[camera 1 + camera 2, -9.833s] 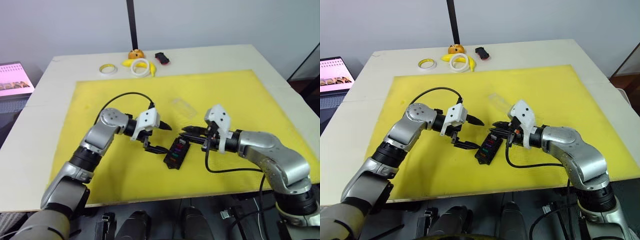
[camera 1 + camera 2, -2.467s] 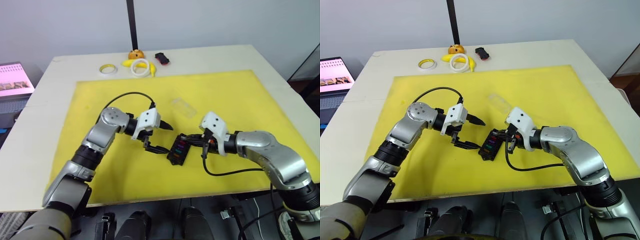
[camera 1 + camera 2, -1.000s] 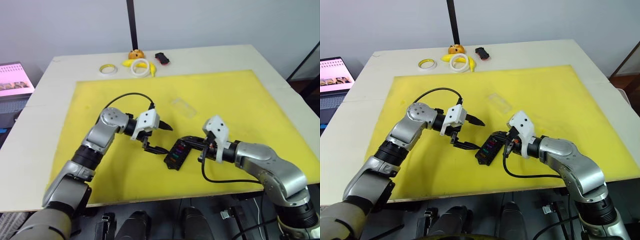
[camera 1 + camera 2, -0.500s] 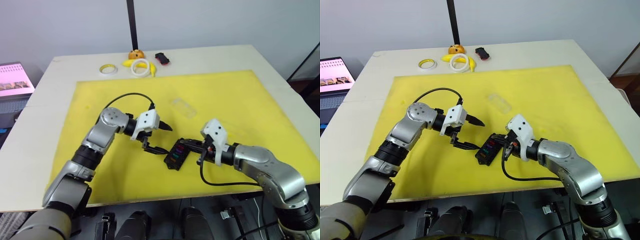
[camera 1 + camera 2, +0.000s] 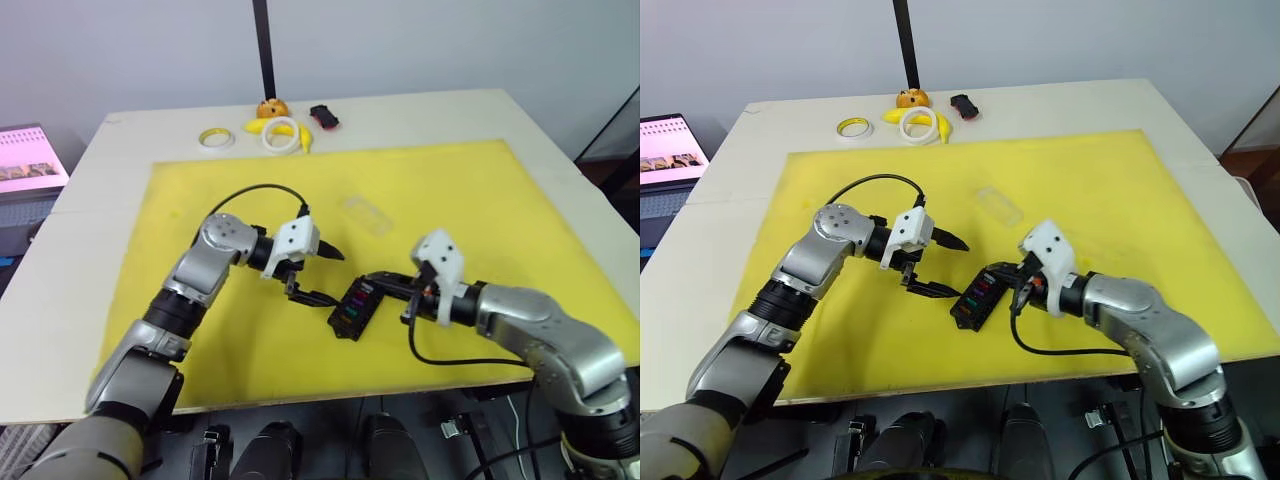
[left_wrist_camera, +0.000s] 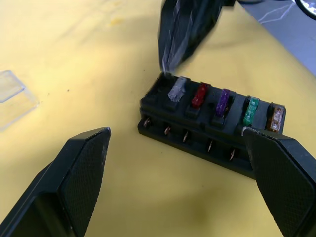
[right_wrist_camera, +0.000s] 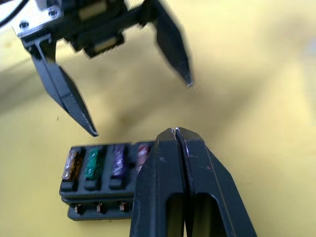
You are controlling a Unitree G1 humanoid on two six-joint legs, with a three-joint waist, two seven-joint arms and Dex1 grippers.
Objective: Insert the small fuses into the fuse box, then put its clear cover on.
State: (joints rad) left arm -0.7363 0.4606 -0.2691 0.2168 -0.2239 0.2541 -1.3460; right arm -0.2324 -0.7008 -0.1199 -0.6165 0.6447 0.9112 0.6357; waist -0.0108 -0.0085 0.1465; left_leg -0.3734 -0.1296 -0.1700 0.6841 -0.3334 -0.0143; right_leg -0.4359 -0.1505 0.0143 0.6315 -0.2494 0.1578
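With my right gripper closed over the grey fuse, left gripper spread beside the box, I judge pressing it home comes next.

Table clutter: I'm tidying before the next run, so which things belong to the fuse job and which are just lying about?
Belongs to the job:
fuse box
fuses seated in it
clear cover on the yellow mat

Lying about, at the table's far edge:
yellow tape ring
white tape ring
small orange toy
black-and-red gadget
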